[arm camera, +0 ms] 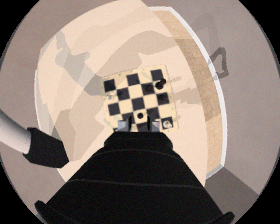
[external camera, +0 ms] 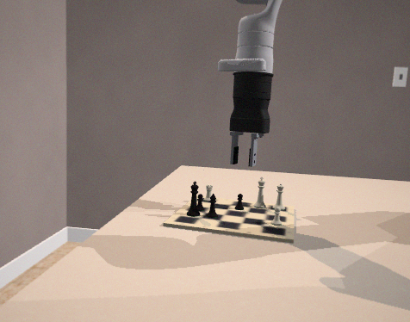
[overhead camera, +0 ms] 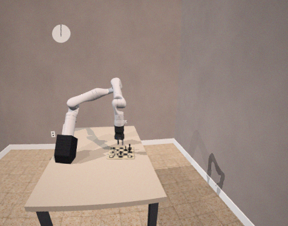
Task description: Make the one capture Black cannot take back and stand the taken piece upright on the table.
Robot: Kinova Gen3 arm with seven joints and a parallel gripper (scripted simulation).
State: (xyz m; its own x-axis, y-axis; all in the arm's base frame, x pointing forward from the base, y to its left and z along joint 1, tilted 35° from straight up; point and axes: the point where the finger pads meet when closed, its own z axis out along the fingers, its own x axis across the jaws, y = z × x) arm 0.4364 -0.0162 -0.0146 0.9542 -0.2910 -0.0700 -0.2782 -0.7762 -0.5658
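Hanging above the chessboard [external camera: 232,229], your jaws stand partly open and hold nothing. You see the board near the table's [external camera: 206,280] far edge, pieces upright.

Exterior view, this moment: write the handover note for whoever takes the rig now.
Gripper: partly open, holding nothing, hanging above the far edge of the board.
Pieces: four black on the board's left part, four white mostly on the right, all upright.
Done: nothing captured; no piece stands on the table off the board.
Left: choose the safe capture, stand the taken piece upright on the table, move the capturing piece in.
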